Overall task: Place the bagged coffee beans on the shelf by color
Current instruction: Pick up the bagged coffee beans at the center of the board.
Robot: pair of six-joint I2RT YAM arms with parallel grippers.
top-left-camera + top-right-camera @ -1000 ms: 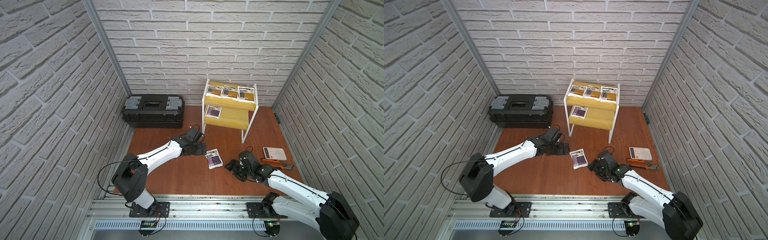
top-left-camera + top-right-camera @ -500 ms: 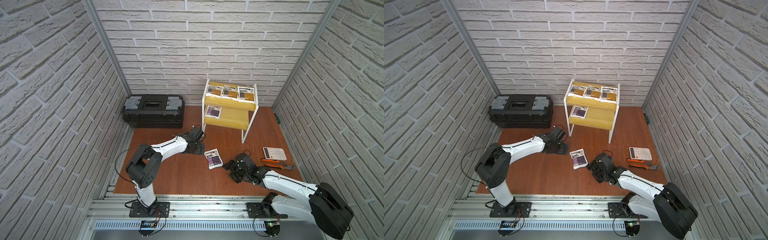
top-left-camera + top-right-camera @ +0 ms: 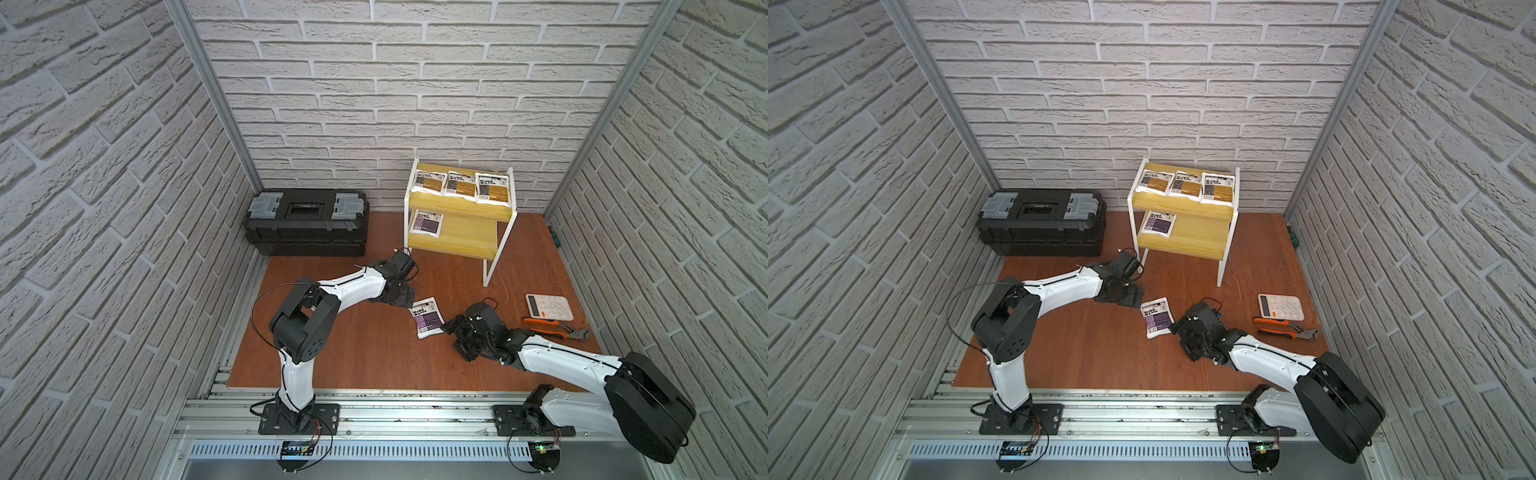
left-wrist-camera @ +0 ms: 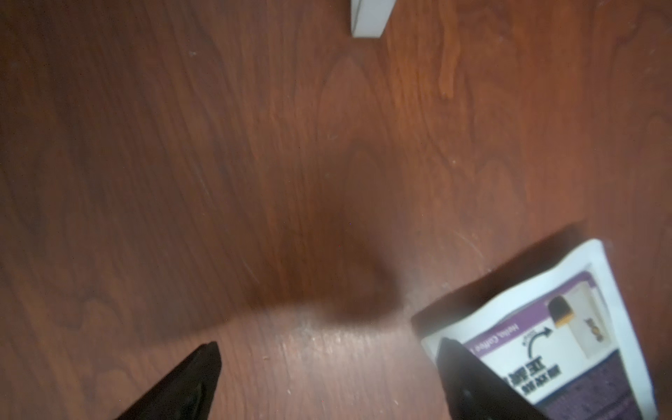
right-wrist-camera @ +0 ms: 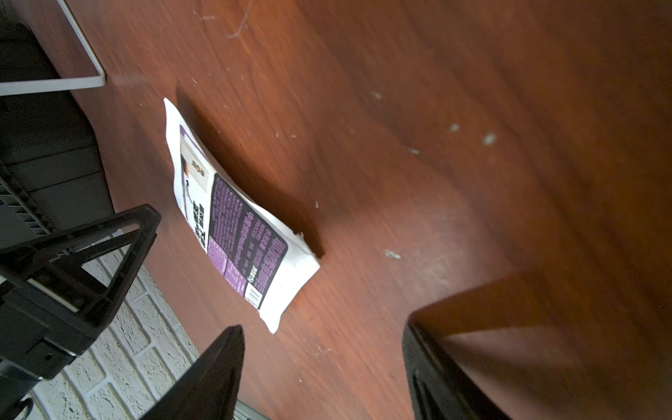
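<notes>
- The shelf [image 3: 469,241] stands beyond the left gripper [image 4: 329,347], on the far side of its fingertips, and well apart from the right gripper [image 5: 322,331].
- The left gripper has its jaws spread wide and empty. In the wrist view one finger [image 4: 469,378] overlaps a corner of the loose purple pouch [image 4: 567,345]; whether it touches cannot be told.
- The right gripper is also wide apart and holds nothing. The same purple pouch [image 5: 236,222] lies just ahead of its fingertips, flat on the wood.
- That pouch [image 3: 426,318] lies between the two grippers and is the only one not yet shelved.
- Three yellow pouches [image 3: 459,185] lie on the upper board, and a second purple pouch [image 3: 424,222] on the lower one, with bare board beside it.
- Handling, as a judgement: the pouch looks light and soft, a slack film bag whose beans will shift and sag once lifted. The film is likely slippery.
- Lying flat, it offers little to pinch. The best hold is probably the raised sealed edge at a short end, or across the narrow width where the filling bulges.
</notes>
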